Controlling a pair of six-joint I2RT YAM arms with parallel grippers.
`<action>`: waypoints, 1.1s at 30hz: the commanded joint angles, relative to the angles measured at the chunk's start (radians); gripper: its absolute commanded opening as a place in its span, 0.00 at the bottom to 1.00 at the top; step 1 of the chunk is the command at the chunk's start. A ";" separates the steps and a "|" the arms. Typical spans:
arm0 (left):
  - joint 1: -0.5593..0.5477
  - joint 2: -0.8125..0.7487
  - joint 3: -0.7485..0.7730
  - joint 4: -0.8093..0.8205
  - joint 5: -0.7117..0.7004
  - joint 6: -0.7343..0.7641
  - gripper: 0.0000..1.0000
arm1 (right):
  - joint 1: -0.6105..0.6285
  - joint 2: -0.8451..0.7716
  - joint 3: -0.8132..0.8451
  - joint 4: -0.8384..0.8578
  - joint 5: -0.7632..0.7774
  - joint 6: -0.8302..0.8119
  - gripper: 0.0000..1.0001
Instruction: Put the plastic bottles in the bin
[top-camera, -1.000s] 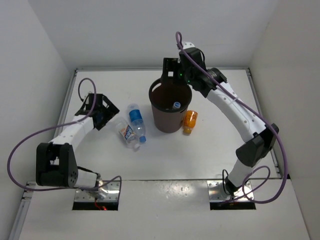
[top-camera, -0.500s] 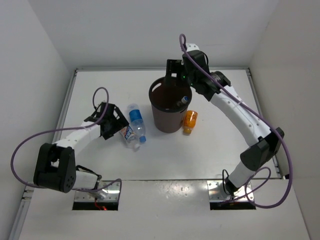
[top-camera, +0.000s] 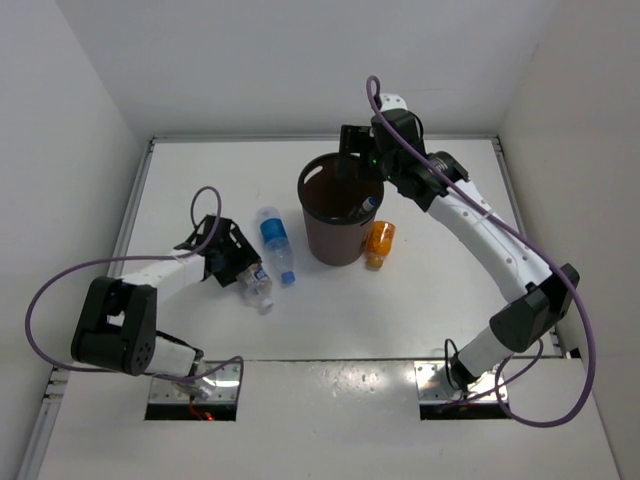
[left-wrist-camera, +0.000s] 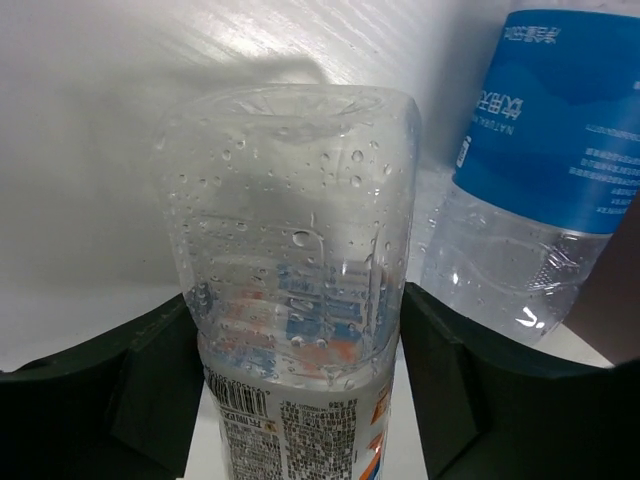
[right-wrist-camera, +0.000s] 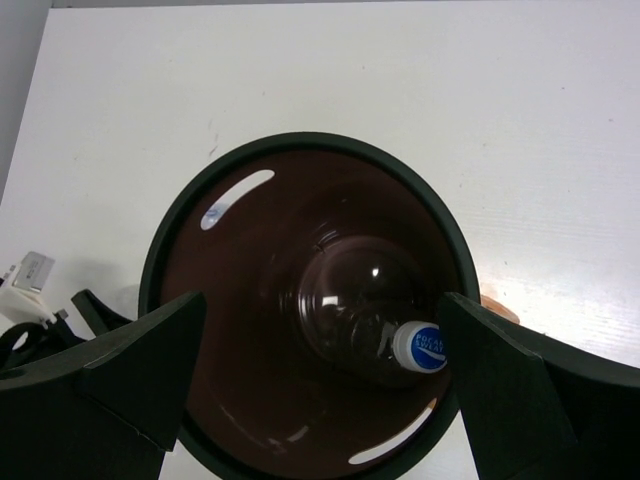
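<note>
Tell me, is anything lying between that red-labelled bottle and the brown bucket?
Yes. The blue-label bottle lies right beside the red-white label bottle, on the straight path from it to the bin.

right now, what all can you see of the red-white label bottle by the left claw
The red-white label bottle is clear plastic, beaded with droplets inside, its ridged base pointing toward the wrist camera. It lies on its side on the white table between the left claw's dark fingers, which flank it closely. The blue-label bottle lies close beside it; contact is unclear.
</note>
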 joint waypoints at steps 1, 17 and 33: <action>-0.005 0.001 0.023 0.030 -0.005 0.010 0.72 | -0.004 -0.011 0.003 0.045 0.017 0.011 1.00; 0.016 0.144 0.839 -0.069 -0.318 0.229 0.43 | -0.033 -0.072 -0.029 -0.002 0.177 0.138 1.00; -0.352 0.302 1.299 0.075 -0.197 0.547 0.45 | -0.209 -0.085 0.009 -0.286 0.290 0.396 1.00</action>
